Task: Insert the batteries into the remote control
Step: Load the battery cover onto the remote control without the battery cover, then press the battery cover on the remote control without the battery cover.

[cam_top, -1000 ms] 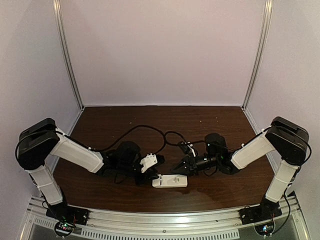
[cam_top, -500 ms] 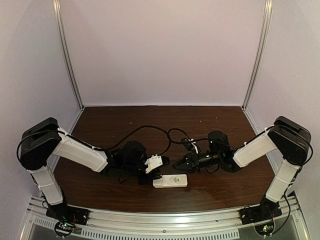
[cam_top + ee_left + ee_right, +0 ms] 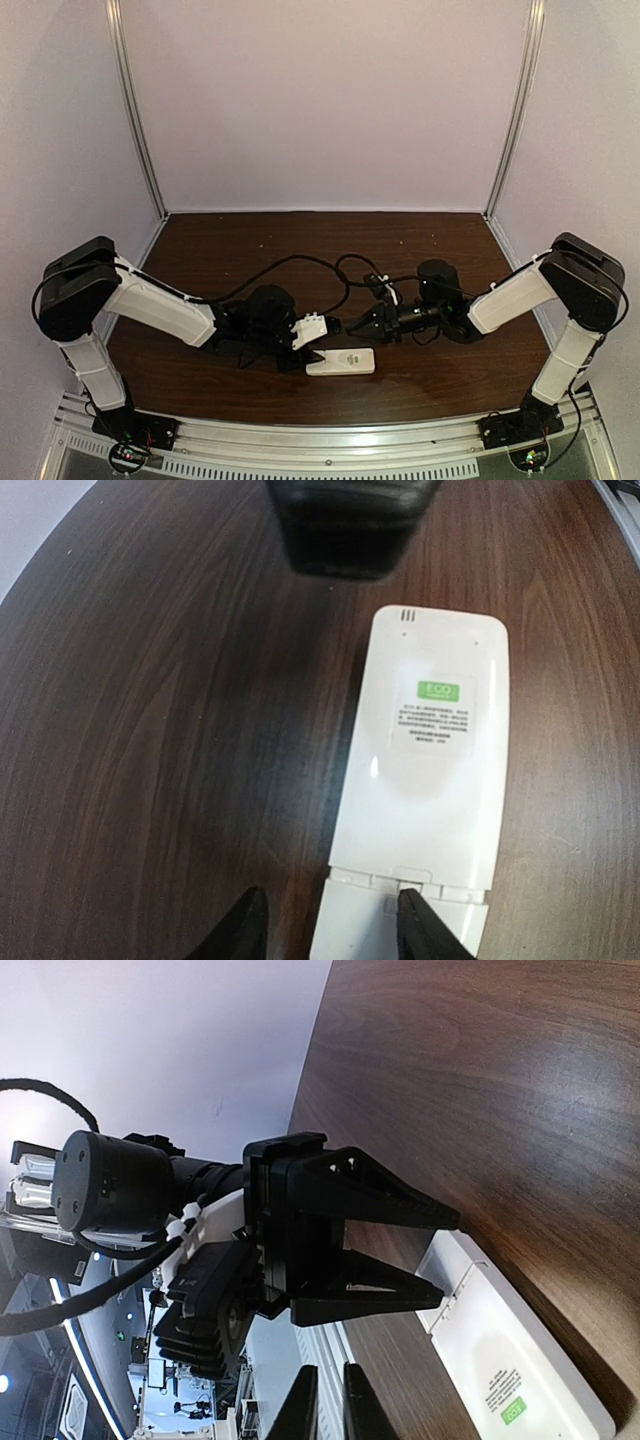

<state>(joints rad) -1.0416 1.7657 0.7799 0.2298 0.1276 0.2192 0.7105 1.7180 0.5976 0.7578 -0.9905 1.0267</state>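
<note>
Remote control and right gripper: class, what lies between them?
Only a bare strip of the wooden table separates the remote control from the right gripper; the top external view shows it.

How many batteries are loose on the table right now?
0. None shows in any view; some may be hidden inside the remote, lying back-up by the left gripper.

A dark wood-grain table [image 3: 420, 235] sits inside pale lilac walls [image 3: 320, 100] (plain, evenly lit). Aluminium posts [image 3: 137, 110] rise at 10 and 2 o'clock. A metal rail [image 3: 330, 438] runs along 6 o'clock.
</note>
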